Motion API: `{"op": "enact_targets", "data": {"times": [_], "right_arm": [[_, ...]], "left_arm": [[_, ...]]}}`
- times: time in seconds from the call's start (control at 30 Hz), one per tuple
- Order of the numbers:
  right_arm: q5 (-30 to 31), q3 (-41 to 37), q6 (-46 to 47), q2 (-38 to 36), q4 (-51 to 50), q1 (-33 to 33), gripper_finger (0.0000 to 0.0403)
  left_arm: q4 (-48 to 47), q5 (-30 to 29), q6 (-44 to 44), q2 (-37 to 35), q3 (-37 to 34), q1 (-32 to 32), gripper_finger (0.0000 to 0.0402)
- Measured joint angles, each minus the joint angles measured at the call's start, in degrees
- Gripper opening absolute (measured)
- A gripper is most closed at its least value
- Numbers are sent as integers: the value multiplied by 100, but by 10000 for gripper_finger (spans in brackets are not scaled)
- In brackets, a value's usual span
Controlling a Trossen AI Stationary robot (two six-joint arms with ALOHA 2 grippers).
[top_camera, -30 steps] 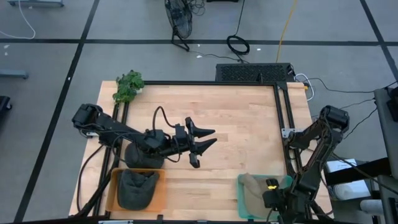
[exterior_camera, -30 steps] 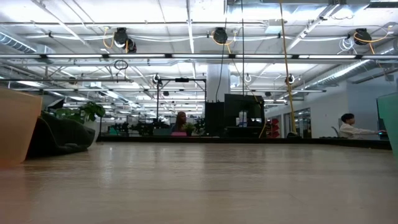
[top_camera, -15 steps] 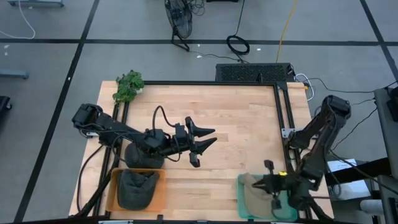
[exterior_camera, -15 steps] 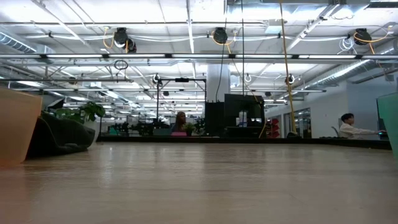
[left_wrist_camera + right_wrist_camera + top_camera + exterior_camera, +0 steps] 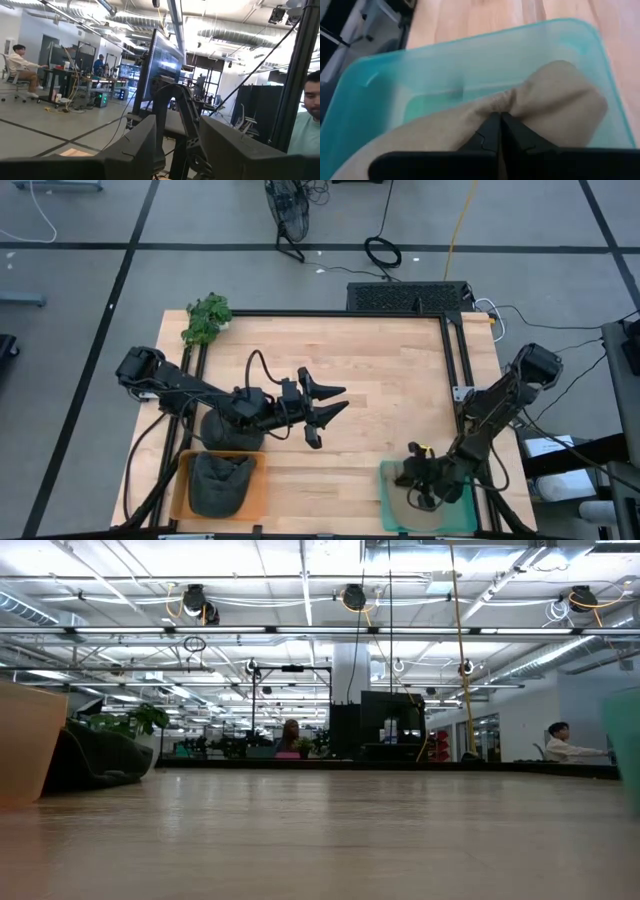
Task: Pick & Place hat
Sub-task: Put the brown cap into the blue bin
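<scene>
Orange plastic marked the near left of my table: the orange bin (image 5: 180,490) at the near-left corner held a dark hat (image 5: 219,483), and neither had shifted since a second earlier. Just behind it lay another dark hat (image 5: 222,430) on the wooden table (image 5: 390,370), partly under my left arm, with a green plant (image 5: 206,318) at the far-left corner. My left gripper (image 5: 327,411) hung over the middle of the table exactly where it had been, its fingers spread and holding nothing; in its wrist view they stood apart against the room, where people sat at desks.

Further right, the change was all in my right arm. A second earlier my right gripper (image 5: 420,483) had been folded low at the near-right edge; half a second earlier it had swung out over the teal bin (image 5: 386,505); at this moment it was over the bin's left part, reaching in. My right fingers (image 5: 495,131) were pressed together, pinching a fold of the tan hat (image 5: 555,100), which lay inside the teal bin at the near-right corner.
</scene>
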Motion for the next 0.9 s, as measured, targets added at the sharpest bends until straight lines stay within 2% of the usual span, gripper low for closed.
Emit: {"op": "enact_targets", "data": {"times": [0.23, 0.47, 0.67, 0.9], "right_arm": [[-29, 0, -459, -51, 182, -150, 0], [-126, 0, -821, -826, 157, -64, 0], [939, 2, -1310, -1317, 14, -20, 0], [925, -18, -1006, -949, -227, -155, 0]], "left_arm": [[2, 0, 0, 0, 0, -2, 163], [2, 0, 1, 0, 0, -2, 163], [2, 0, 2, -2, 0, -2, 163], [2, 0, 2, -2, -2, -2, 163]]}}
